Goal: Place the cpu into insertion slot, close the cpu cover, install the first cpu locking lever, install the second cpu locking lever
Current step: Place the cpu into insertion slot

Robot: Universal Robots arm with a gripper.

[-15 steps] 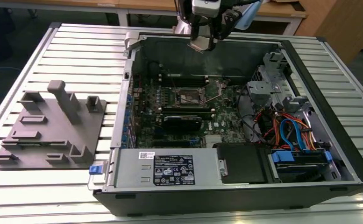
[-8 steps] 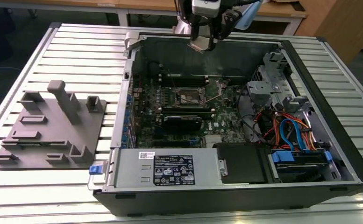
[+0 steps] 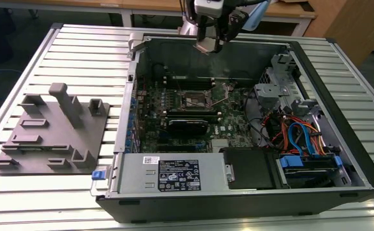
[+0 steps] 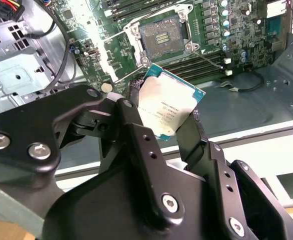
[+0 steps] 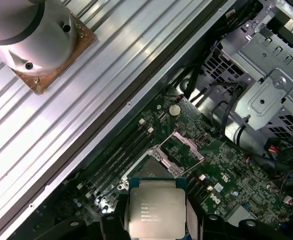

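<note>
My gripper (image 4: 164, 122): It is closed on the cpu (image 4: 169, 107). One black finger (image 4: 131, 120) presses each side edge, so the chip cannot slip out.

The cpu: It hangs in the air between the fingers, high over the open computer case (image 3: 341, 144). It touches nothing but the fingers. Its shiny metal top faces the camera in both wrist views.

Why I hold it by the edges: I think this keeps the fingers off the flat faces. It also leaves the underside free to go down into the slot.

The insertion slot (image 4: 161, 36): It is the dark square on the green motherboard (image 3: 228, 127), well below the chip. It looks empty, so the cpu is not in yet. In the exterior view the gripper (image 3: 209, 45) is up by the far wall of the case, not right over the slot (image 3: 196, 100).

The cpu cover (image 5: 186, 146): In the first wrist view the thin silver frame stands tipped up beside the slot. I think it is open so the chip has a way in.

The lever (image 4: 206, 57): A thin metal rod lies just beside the slot. It looks loose, not hooked down.

The table (image 3: 39, 57): The case lies on its side on metal slats, so the board faces up at me. A grey holder tray (image 3: 45, 139) sits on the exterior view's left.

Where the job stands: I judge I am in the first step, carrying the chip.
</note>
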